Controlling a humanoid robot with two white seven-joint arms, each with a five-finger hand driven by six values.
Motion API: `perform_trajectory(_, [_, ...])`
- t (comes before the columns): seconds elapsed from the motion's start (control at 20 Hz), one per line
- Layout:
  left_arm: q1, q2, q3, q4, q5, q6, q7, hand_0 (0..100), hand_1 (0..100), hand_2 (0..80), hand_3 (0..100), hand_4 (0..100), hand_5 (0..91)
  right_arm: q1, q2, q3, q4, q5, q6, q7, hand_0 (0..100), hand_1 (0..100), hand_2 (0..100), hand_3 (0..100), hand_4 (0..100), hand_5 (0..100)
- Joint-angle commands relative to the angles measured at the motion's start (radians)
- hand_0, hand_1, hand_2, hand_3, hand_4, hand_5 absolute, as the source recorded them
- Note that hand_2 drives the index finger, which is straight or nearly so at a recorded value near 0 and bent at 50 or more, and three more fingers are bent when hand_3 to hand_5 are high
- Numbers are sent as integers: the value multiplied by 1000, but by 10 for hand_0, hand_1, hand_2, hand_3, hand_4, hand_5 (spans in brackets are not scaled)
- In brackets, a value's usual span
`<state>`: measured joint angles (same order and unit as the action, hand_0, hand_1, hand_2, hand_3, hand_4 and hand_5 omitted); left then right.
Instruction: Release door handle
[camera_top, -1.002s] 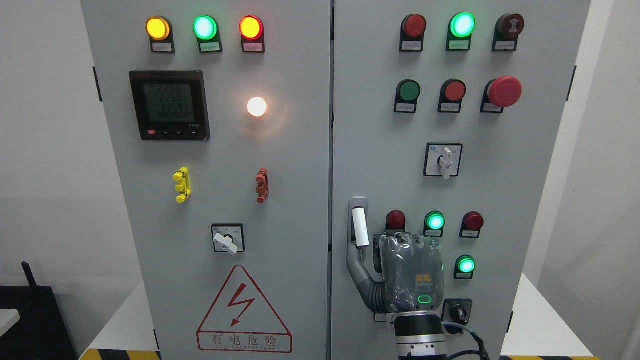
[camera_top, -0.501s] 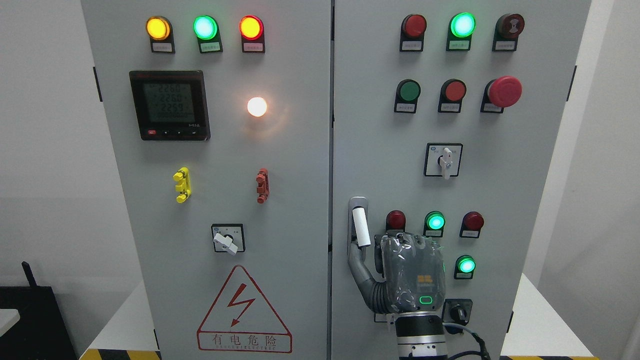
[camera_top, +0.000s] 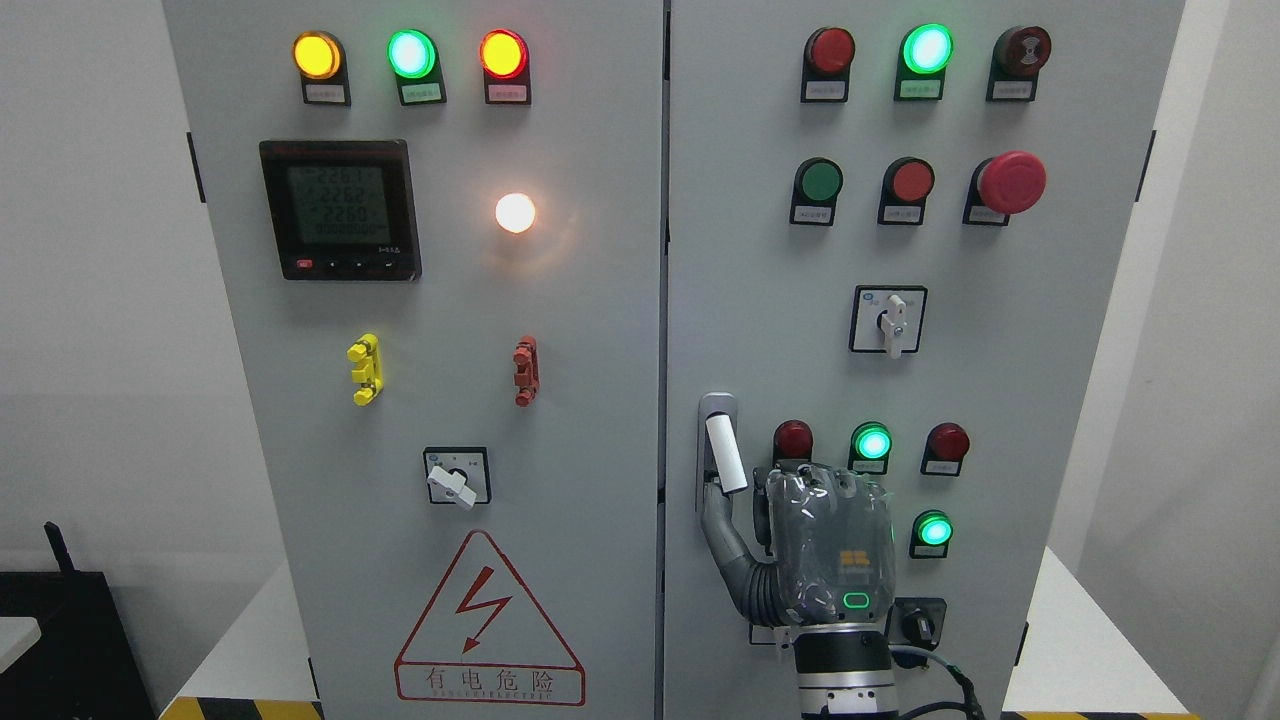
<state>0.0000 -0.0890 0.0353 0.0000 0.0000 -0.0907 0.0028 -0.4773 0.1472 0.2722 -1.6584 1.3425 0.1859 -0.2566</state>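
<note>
The door handle is a white lever in a grey recessed plate at the left edge of the cabinet's right door. Its lower end leans slightly right. My right hand comes up from the bottom edge, with its back towards the camera, just right of and below the lever. The thumb reaches up-left and touches the lever's lower end. The other fingers are curled towards the door behind the hand's back, and their tips are hidden. My left arm does not show.
Around the hand on the right door are red and green lamps, a lit green lamp and a black knob switch. Higher up are a white selector switch and a red mushroom button. The left door carries a meter.
My right hand has shifted slightly right. The lever's lower end has swung a little to the right with it.
</note>
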Motion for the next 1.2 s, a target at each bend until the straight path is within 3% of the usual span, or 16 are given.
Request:
perform_trajectory(0.0, [-15, 0, 0, 25, -29, 0, 0, 120, 389, 0, 0, 0, 0, 0, 0, -8, -4, 0, 1, -10, 614, 351, 1000, 1000, 1000, 970])
perform_trajectory(1.15, [-15, 0, 0, 23, -29, 0, 0, 120, 389, 0, 0, 0, 0, -3, 0, -10, -6, 0, 15, -10, 600, 409, 1000, 1000, 1000, 971])
